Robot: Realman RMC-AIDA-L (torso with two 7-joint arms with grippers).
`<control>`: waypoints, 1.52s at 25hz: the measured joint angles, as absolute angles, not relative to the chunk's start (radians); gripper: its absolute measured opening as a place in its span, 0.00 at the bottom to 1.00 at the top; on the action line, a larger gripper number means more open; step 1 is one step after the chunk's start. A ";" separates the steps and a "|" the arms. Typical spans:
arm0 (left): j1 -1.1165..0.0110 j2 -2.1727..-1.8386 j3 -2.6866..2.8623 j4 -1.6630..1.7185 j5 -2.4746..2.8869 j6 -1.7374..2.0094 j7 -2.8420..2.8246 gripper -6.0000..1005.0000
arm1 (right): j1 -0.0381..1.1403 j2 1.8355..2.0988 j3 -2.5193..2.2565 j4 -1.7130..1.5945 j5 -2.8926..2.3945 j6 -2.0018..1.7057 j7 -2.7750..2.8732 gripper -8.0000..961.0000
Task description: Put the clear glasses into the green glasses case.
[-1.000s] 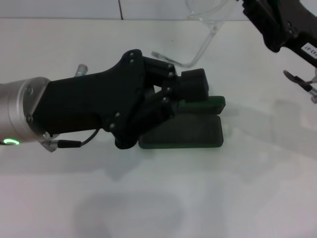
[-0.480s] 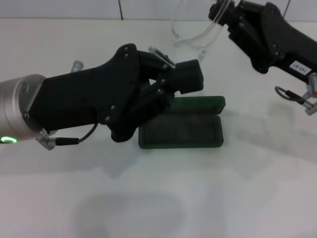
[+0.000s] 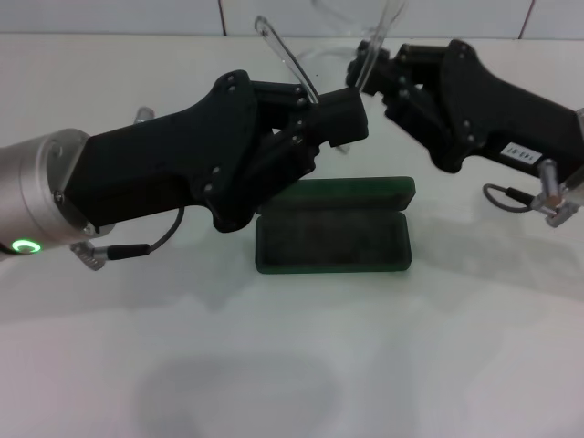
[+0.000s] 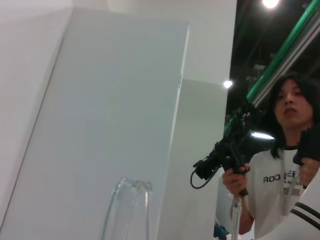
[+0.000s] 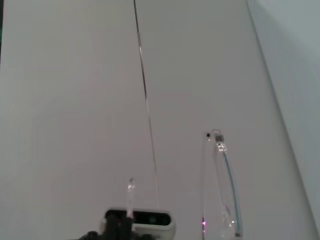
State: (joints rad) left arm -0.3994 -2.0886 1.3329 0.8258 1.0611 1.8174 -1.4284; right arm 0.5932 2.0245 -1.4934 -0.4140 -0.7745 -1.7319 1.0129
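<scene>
A: What lies nearest?

B: Bare white surface (image 3: 292,365), wide and open on the near side. Beyond it sits the green glasses case (image 3: 332,239), lid swung back toward the far side, dark lining facing up, nothing over its near rim.

A: And the left arm?

B: It reaches in high from the left, its black body angled toward the right and slightly far. The left tool (image 3: 339,123) sits above the case's far-left corner, closed on one temple arm of the clear glasses (image 3: 360,36), which sticks up from it.

A: The right arm?

B: It comes from the right, slanting toward the far left. The right tool (image 3: 371,73) pinches the glasses near the other temple, just right of the left tool. The glasses hang in the air above and beyond the case, apart from it.

A: Room to move?

B: The two tools stand close together; the surface right of the case is free.

A: The room?

B: White wall panels beyond. The left wrist view shows a person (image 4: 280,165) holding a black device.
</scene>
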 joint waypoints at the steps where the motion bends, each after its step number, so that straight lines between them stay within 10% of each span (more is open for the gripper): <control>1: -0.403 -2.088 1.333 0.817 1.061 1.817 -1.428 0.05 | 0.595 2.025 -1.499 -0.414 -0.775 -1.731 1.013 0.06; 38: -0.390 -2.088 1.271 0.791 1.054 1.812 -1.420 0.05 | 0.619 2.020 -1.558 -0.430 -0.838 -1.667 1.011 0.06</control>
